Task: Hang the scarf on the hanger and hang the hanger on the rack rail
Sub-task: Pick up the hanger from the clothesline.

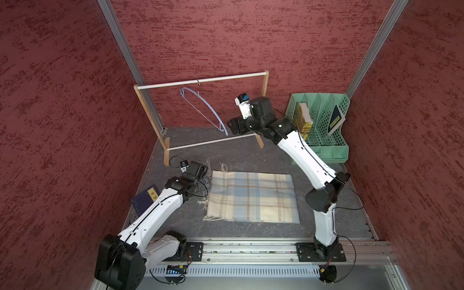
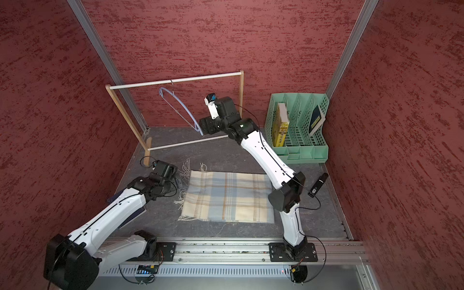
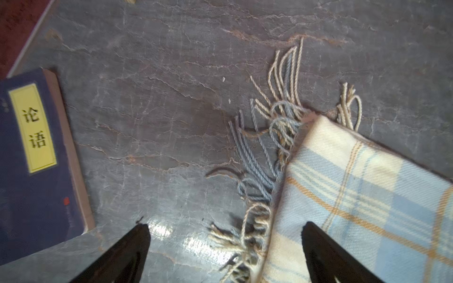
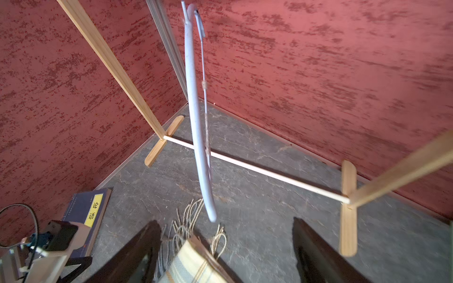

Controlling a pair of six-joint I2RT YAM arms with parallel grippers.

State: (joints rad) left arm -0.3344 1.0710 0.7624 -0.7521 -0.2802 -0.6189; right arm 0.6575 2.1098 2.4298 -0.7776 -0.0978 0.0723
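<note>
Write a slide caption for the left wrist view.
Open left gripper straddling the fringed edge of a cream-and-blue plaid scarf; navy paperback book nearby.

Left tool (image 3: 226,224) low, jaws wide apart; right tool (image 4: 225,220) high on an outstretched arm, jaws wide too

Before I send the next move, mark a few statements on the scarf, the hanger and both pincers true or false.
1. The scarf lies folded flat on the table. True.
2. The right pincer is open, near the lower end of the hanger. True.
3. The hanger lies on the table. False: it hangs by its hook from the rack's top rod.
4. The left pincer is shut on the scarf. False: its jaws stand wide apart over the scarf's fringed edge and hold nothing.
</note>
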